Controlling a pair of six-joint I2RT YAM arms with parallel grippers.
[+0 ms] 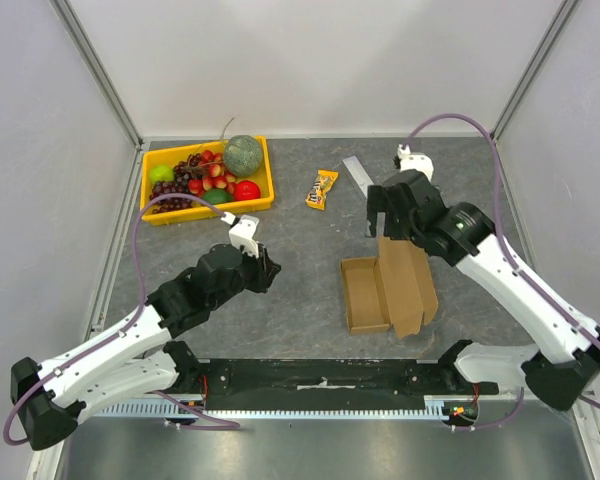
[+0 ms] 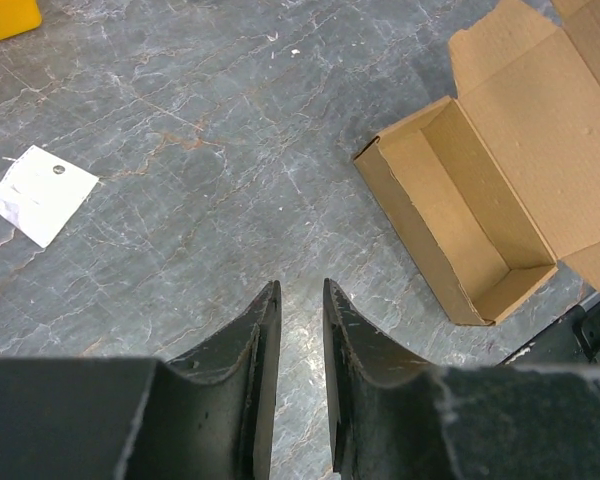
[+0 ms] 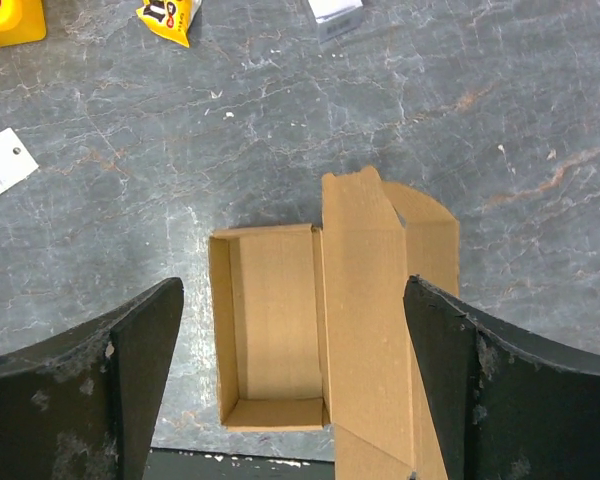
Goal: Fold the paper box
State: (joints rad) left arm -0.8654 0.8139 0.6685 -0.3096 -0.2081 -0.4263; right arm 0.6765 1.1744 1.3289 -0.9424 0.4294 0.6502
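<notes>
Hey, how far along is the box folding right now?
Done: the paper box has its tray formed, walls upright. In hand: nothing; the right hand hovers wide open over the lid, and the left hand, jaws narrowly apart, is empty, off to the box's side. Left: the lid lies open with its flaps out, so it needs closing and tucking.

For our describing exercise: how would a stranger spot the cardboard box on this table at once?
On the grey table, look near right, away from the yellow fruit tray at far left. There lies the paper box, open, its lid flap raised on the right. It alone is plain brown cardboard; the sweet packet beyond it is small and yellow.
</notes>
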